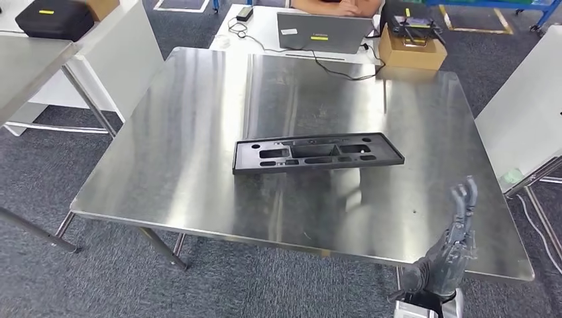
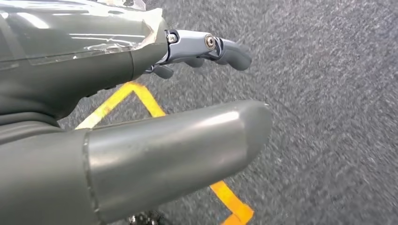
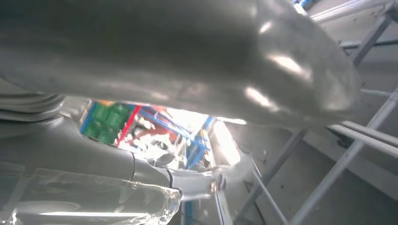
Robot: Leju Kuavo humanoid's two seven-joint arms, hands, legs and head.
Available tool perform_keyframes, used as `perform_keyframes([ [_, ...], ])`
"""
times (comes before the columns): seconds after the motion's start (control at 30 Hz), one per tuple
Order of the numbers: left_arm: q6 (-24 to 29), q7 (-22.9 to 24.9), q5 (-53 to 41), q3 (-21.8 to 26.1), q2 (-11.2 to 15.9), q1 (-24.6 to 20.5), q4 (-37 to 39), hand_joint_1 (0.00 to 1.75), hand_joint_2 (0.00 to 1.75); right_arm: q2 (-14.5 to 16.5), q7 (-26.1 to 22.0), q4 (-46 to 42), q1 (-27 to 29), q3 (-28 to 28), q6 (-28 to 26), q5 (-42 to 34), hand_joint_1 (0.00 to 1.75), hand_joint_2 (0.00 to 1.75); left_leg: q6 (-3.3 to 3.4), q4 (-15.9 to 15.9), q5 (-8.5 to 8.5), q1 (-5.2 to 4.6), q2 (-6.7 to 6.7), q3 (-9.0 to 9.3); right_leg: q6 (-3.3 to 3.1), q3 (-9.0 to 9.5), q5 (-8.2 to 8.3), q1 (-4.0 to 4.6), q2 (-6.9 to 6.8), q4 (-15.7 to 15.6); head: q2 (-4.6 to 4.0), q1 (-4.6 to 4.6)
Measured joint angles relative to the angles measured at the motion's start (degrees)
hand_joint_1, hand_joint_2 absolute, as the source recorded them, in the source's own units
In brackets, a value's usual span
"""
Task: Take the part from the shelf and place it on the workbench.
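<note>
While the part [image 1: 317,153] lies on the workbench [image 1: 199,132], robot hands hold nothing.

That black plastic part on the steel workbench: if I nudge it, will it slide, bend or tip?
The black plastic part lies flat and low, so tipping seems unlikely. The polished workbench probably lets it slide easily. Long, thin and full of cutouts, it may flex slightly.
</note>
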Motion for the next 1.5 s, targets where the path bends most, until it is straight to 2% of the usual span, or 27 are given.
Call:
perform_keyframes([
  [0.07,0.0,0.0,0.0,0.1,-0.1,0.1,0.0,0.0,0.0,-0.2,0.0,0.2,-0.1,0.2,0.0,0.0,0.0,0.0,-0.91,0.3,-0.01,0.26,-0.06,-0.34,-1.26,-0.66,0.15,-0.08,-0.03,-0.2,0.0,-0.02],
  [0.1,0.0,0.0,0.0,0.1,-0.1,0.1,0.0,0.0,0.0,-0.2,0.0,0.2,-0.1,0.4,0.0,0.0,0.0,0.0,-1.42,0.8,-0.93,0.49,-0.03,-0.62,-1.96,-0.92,0.47,-0.2,-0.13,-0.2,0.0,-0.08],
  [0.13,0.0,0.0,0.0,0.2,-0.1,0.2,0.0,0.0,0.0,-0.3,0.0,0.3,-0.1,0.5,0.0,0.0,0.0,0.0,-1.9,2.0,-2.74,0.73,0.02,-1.03,-2.5,-1.21,0.95,-0.41,-0.22,-0.3,0.0,-0.11],
  [0.2,0.0,0.0,0.0,0.2,0.0,0.2,0.0,0.0,0.0,-0.3,0.0,0.4,-0.1,0.7,0.0,0.0,0.0,0.0,-2.79,7.4,-8.27,1.21,0.16,-2.26,-3.04,-1.95,1.79,-0.34,-0.41,-0.2,0.0,-0.21],
  [0.23,0.0,0.0,0.0,0.2,0.0,0.2,0.0,0.0,0.0,-0.3,0.0,0.5,-0.1,0.8,0.0,0.0,0.0,0.0,-3.19,10.6,-10.41,1.4,0.19,-2.86,-3.04,-2.28,2.11,-0.24,-0.49,-0.1,0.0,-0.23],
  [0.27,0.0,0.1,0.0,0.3,0.0,0.2,0.0,0.0,0.0,-0.3,0.0,0.5,-0.1,0.9,0.0,0.0,0.0,0.0,-3.47,13.1,-11.41,1.57,0.22,-3.05,-2.95,-2.68,2.4,-0.16,-0.56,0.1,0.0,-0.23],
  [0.3,0.0,0.1,0.0,0.3,0.0,0.2,0.0,0.0,0.0,-0.3,0.0,0.6,-0.1,0.9,0.0,0.0,0.0,0.0,-3.63,13.8,-11.22,1.73,0.25,-2.42,-2.8,-3.14,2.62,-0.13,-0.6,0.4,0.0,-0.24],
  [0.33,0.0,0.1,0.0,0.3,0.0,0.2,0.0,0.0,0.0,-0.4,0.0,0.6,-0.1,0.9,0.0,0.0,0.0,0.0,-3.7,12.2,-10.09,1.87,0.29,-0.67,-2.66,-3.62,2.77,-0.14,-0.63,0.8,0.0,-0.25],
  [0.4,0.0,0.1,0.0,0.3,0.0,0.2,0.0,0.0,0.0,-0.4,0.0,0.6,-0.1,0.9,0.0,0.0,0.0,0.0,-3.53,5.2,-8.18,2.02,0.27,4.33,-2.28,-4.49,3.02,-0.19,-0.67,1.5,0.0,-0.23],
  [0.47,0.0,0.1,0.0,0.3,0.0,0.1,0.0,0.0,0.0,-0.4,0.0,0.6,-0.2,1.0,0.0,0.1,0.0,0.0,-2.91,0.8,-7.39,1.63,0.11,6.95,-1.6,-4.74,3.46,-0.24,-0.71,1.5,0.0,-0.21],
  [0.6,0.0,0.0,-0.1,0.3,0.1,0.0,-0.1,0.0,0.0,-0.6,0.0,0.7,-0.2,1.1,0.0,0.1,0.0,0.0,-0.87,-0.3,-5.64,1.08,0.22,6.38,-0.08,-5.31,3.88,-0.29,-0.67,1.5,0.0,-0.22],
  [0.67,0.0,-0.1,-0.2,0.4,0.0,0.0,-0.1,0.0,0.0,-0.9,0.0,0.7,-0.1,1.2,0.0,0.3,0.0,0.0,0.28,-1.1,-4.2,1.2,0.49,5.47,-0.59,-7.02,0.7,-0.14,-0.59,4.9,0.0,-0.12],
  [0.73,0.0,-0.2,-0.2,0.4,-0.1,0.0,-0.1,0.0,0.0,-1.1,0.0,0.8,0.1,1.3,0.0,0.4,0.0,0.0,0.67,-1.1,-2.99,1.05,0.62,4.01,-1.34,-9.33,-4.05,-0.17,-0.55,11.9,0.0,-0.03],
  [0.8,-0.1,-0.2,-0.2,0.4,-0.1,0.0,-0.1,0.0,0.0,-1.2,0.0,0.8,0.3,1.3,0.0,0.6,0.0,0.0,0.62,-1.0,-1.84,0.98,0.7,2.45,-0.86,-9.79,-5.78,-0.23,-0.56,16.6,0.0,-0.01],
  [0.83,-0.1,-0.2,-0.3,0.4,-0.1,0.1,-0.1,0.0,0.0,-1.2,0.0,0.8,0.5,1.3,0.0,0.7,0.0,0.0,0.49,-0.9,-1.29,1.0,0.71,1.7,-0.2,-8.51,-5.05,-0.3,-0.56,16.0,0.0,0.0],
  [0.87,-0.3,-0.2,-0.3,0.4,-0.1,0.1,-0.1,0.0,0.0,-1.2,0.0,0.8,0.6,1.3,0.0,0.9,0.0,0.0,0.3,-0.8,-0.74,1.02,0.7,0.98,0.49,-6.17,-3.77,-0.42,-0.57,13.3,0.0,0.01],
  [0.93,-0.5,-0.3,-0.5,0.4,-0.2,0.2,-0.1,0.0,0.0,-1.2,0.0,0.8,0.7,1.3,0.0,1.2,0.0,0.0,-0.27,-0.3,0.17,0.92,0.63,-0.3,1.19,-0.03,-2.03,-0.62,-0.52,4.7,0.0,0.03],
  [1.0,-0.7,-0.4,-0.8,0.4,-0.2,0.2,-0.1,0.0,0.0,-1.1,0.0,0.8,0.9,1.3,0.0,1.3,0.0,0.0,-0.92,0.3,0.93,0.69,0.53,-0.98,0.71,2.88,-2.02,-0.47,-0.28,-0.3,0.0,-0.06],
  [1.07,-0.9,-0.7,-1.2,0.4,-0.1,0.3,-0.1,0.0,0.0,-1.0,0.0,0.8,1.5,1.3,0.0,1.6,0.0,0.0,-1.54,0.4,1.78,0.72,0.4,-1.21,-0.29,2.36,-1.77,-0.35,-0.16,-0.6,0.0,-0.2],
  [1.13,-1.1,-0.8,-1.7,0.4,-0.1,0.6,-0.1,0.0,0.0,-0.8,0.0,0.6,2.3,1.3,0.0,2.0,0.0,0.0,-2.18,1.5,0.04,1.09,0.33,-1.88,-1.58,1.52,-0.82,-0.65,-0.41,-0.5,0.0,-0.27],
  [1.2,-1.3,-0.8,-2.1,0.3,0.0,0.8,-0.1,0.0,0.0,-0.4,0.0,0.0,3.4,1.3,0.0,2.4,0.0,0.0,-2.84,6.4,-5.84,1.43,0.35,-3.18,-2.57,0.22,0.44,-0.79,-0.68,-0.5,0.0,-0.36],
  [1.23,-1.3,-0.7,-2.4,0.3,0.0,0.9,-0.1,0.0,0.0,-0.2,0.0,-0.3,3.9,1.2,0.0,2.5,0.0,0.0,-3.15,10.0,-8.85,1.53,0.35,-3.79,-2.82,-0.53,1.06,-0.72,-0.75,-0.5,0.0,-0.39],
  [1.27,-1.3,-0.7,-2.5,0.3,0.1,0.9,-0.1,0.0,0.0,0.0,0.0,-0.5,4.3,1.2,0.0,2.5,0.0,0.0,-3.41,13.4,-10.71,1.62,0.34,-4.14,-2.8,-1.23,1.68,-0.65,-0.8,-0.4,0.0,-0.4],
  [1.3,-1.3,-0.7,-2.6,0.3,0.1,0.9,-0.1,0.0,0.0,0.1,0.0,-0.6,4.7,1.2,0.0,2.5,0.0,0.0,-3.59,15.7,-11.12,1.75,0.34,-3.96,-2.72,-1.98,2.29,-0.6,-0.83,-0.3,0.0,-0.4],
  [1.37,-1.3,-0.7,-2.8,0.3,0.1,0.8,-0.1,0.0,0.0,0.2,0.0,-0.6,5.1,1.2,0.0,2.3,0.0,0.0,-3.68,15.0,-8.66,2.04,0.35,-1.13,-2.33,-3.45,3.38,-0.6,-0.81,0.0,0.0,-0.41],
  [1.43,-1.3,-0.7,-2.9,0.3,0.2,0.8,-0.1,0.0,0.0,0.2,0.0,-0.6,5.3,1.2,0.0,2.1,0.0,0.0,-3.49,7.8,-6.77,2.16,0.29,4.84,-1.77,-4.71,4.24,-0.59,-0.75,0.4,0.0,-0.44],
  [1.5,-1.3,-0.7,-3.1,0.3,0.2,0.7,-0.1,0.0,0.0,0.2,0.0,-0.7,5.4,1.2,0.0,2.0,0.0,0.0,-3.08,1.1,-7.45,1.9,0.09,9.26,-0.91,-5.38,5.14,-0.52,-0.76,0.6,0.0,-0.4],
])
